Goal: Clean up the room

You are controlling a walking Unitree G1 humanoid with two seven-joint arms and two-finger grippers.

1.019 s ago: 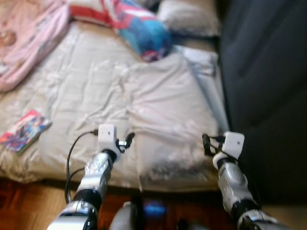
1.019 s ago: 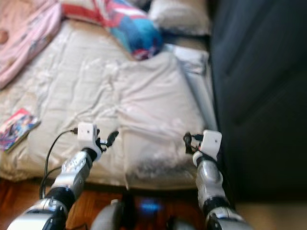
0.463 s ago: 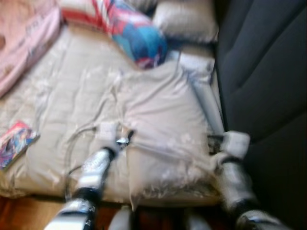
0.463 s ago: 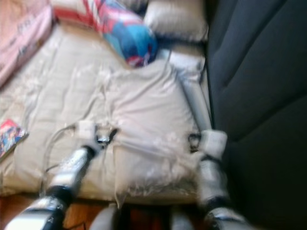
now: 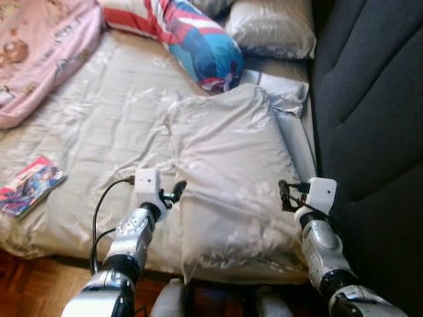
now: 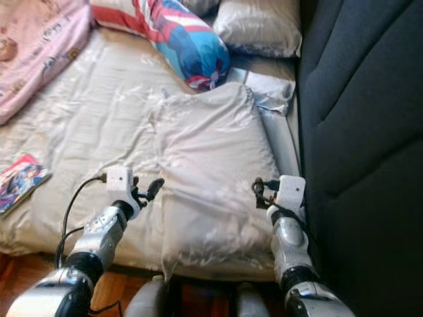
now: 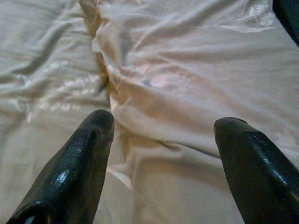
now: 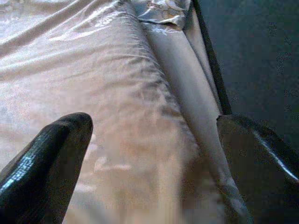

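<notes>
Cream pillow (image 5: pixel 228 178) lies on the near right of the bed (image 5: pixel 99 125), between both pincers; left pincer (image 5: pixel 176 192) and right pincer (image 5: pixel 284 195) gape apart at its sides; grip both edges evenly before lifting toward the far pillows (image 5: pixel 271 30).

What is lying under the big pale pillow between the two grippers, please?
The pillow rests on the cream bedsheet, which spreads out around it. Whatever the pillow covers stays hidden. The left gripper and right gripper flank its near end, jaws open.
</notes>
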